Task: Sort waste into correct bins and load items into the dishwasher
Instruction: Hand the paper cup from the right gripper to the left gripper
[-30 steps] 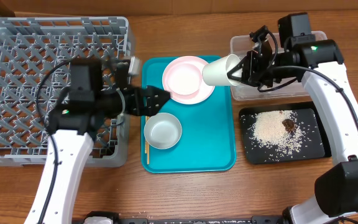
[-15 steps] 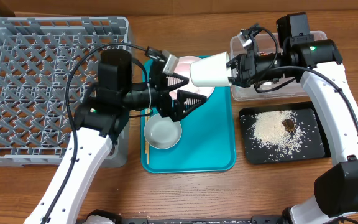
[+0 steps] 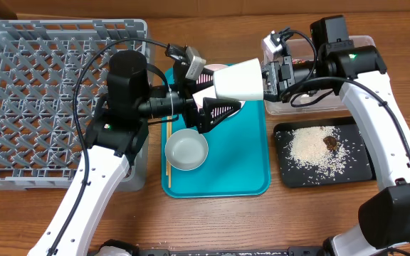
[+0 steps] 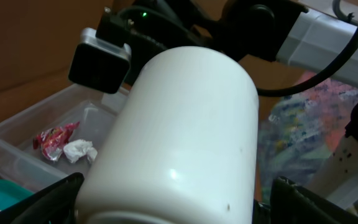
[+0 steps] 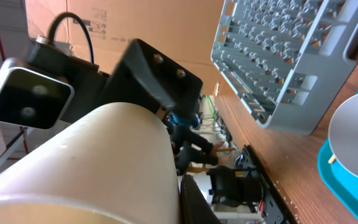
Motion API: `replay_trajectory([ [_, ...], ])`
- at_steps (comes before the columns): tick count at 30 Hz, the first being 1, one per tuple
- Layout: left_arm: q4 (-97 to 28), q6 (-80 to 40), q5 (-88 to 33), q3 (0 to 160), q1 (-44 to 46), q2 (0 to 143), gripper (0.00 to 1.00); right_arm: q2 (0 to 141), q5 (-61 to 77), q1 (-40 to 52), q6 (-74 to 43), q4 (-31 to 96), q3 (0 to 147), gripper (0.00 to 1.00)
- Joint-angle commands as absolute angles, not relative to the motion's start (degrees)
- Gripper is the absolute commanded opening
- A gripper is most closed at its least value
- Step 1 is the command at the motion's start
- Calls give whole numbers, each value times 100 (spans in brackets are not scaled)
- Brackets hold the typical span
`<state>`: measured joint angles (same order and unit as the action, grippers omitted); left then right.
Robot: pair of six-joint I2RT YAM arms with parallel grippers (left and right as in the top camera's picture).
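Observation:
A white cup hangs on its side above the teal tray, base pointing left. My right gripper is shut on its rim, the cup wall filling the right wrist view beside one dark finger. My left gripper is open, and its two fingertips straddle the cup's base end without closing. The clear tub holds a red wrapper and a white tissue. The grey dish rack lies at the left.
On the teal tray are a pink-and-white plate partly under the cup, a small bowl and chopsticks. At the right, the black tray carries rice and a brown scrap.
My left gripper swung right from the rack's edge to the cup. My right gripper carried the cup leftward and levelled it, so its base now sits between the left jaws.

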<state>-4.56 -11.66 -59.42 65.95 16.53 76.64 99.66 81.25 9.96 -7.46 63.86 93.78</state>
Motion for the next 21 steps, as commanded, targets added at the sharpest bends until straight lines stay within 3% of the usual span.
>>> replay_trajectory([
  [1, -191, -1470, -6180, 6670, 1686, 7682, 94, 9998, 8366, 1061, -703, 6368, 9380, 4],
  [9, -104, -1594, -6521, 6670, 1691, 7682, 73, 9998, 8342, 1061, -703, 6357, 9380, 4],
  [19, -121, -1588, -6558, 6670, 1691, 7682, 64, 9998, 8344, 1061, -703, 6359, 9380, 4],
  [21, -123, -1586, -6539, 6670, 1686, 7682, 62, 9998, 8344, 1061, -703, 6359, 9380, 11],
])
